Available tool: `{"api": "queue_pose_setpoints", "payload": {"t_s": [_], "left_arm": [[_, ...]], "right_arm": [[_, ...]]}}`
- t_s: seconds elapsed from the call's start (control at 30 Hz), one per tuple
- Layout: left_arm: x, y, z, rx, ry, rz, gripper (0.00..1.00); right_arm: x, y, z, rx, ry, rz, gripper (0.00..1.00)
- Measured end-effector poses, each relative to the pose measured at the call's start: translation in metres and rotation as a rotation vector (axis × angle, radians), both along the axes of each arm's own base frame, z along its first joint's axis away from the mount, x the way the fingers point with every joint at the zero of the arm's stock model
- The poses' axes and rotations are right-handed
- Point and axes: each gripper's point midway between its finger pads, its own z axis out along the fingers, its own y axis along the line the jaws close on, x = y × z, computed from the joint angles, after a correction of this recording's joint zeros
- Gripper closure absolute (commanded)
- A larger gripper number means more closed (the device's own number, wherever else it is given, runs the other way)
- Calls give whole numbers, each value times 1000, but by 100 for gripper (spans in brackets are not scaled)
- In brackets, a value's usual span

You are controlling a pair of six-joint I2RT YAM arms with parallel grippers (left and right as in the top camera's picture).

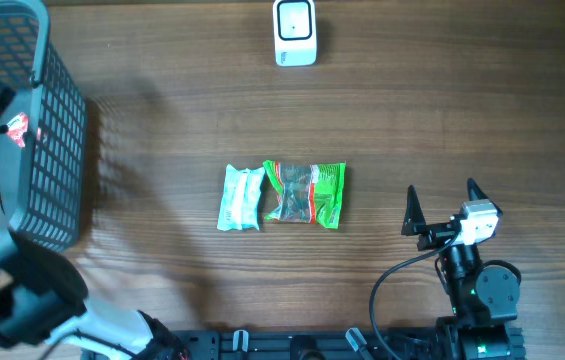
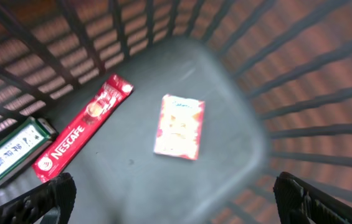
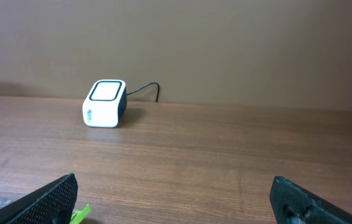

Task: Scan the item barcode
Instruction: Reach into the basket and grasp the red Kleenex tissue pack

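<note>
Basket (image 1: 57, 130) cut off at top-left edge; pink sachet (image 2: 179, 126) print too blurred to read.

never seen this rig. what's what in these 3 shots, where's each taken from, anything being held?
Two robot arms at a wooden table. The overhead view looks straight down; the other two come from cameras on each wrist.

The left gripper hangs open over a dark basket, holding nothing. Inside lie a red Nescafe stick, a pink sachet and a green-and-white pack.

The right gripper is open and empty too, facing the white scanner.

On the table: a pale mint packet beside a green packet.
</note>
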Motion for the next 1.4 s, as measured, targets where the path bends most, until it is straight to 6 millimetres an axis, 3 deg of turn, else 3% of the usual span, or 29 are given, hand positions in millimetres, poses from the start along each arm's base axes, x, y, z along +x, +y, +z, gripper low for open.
{"api": "queue_pose_setpoints", "payload": {"t_s": [0.07,0.2,0.3,0.33,0.37,0.47,0.5,0.63,0.8,0.83,0.9,1.0,1.27,1.33,1.4], "left_arm": [[4,4,-34,-29,73,-28,0],[14,7,-82,-75,133,-62,0],[19,7,-107,-102,151,-72,0],[20,8,-118,-113,162,-74,5],[20,7,-127,-124,174,-76,16],[21,6,-147,-145,200,-94,39],[22,6,-151,-148,202,-100,42],[25,7,-152,-144,193,-98,22],[31,11,-149,-126,164,-99,20],[32,11,-148,-124,161,-99,21],[35,13,-147,-115,149,-99,36],[36,14,-146,-112,146,-100,49],[29,6,-145,-147,166,-107,49],[30,3,-129,-144,136,-114,48],[31,1,-92,-116,76,-113,48]], "right_arm": [[0,0,0,0,0,0,0],[0,0,0,0,0,0,0],[0,0,0,0,0,0,0],[0,0,0,0,0,0,0],[0,0,0,0,0,0,0],[0,0,0,0,0,0,1],[0,0,0,0,0,0,0],[0,0,0,0,0,0,0],[0,0,0,0,0,0,0],[0,0,0,0,0,0,0],[0,0,0,0,0,0,1],[0,0,0,0,0,0,0],[0,0,0,0,0,0,0],[0,0,0,0,0,0,0],[0,0,0,0,0,0,0]]}}
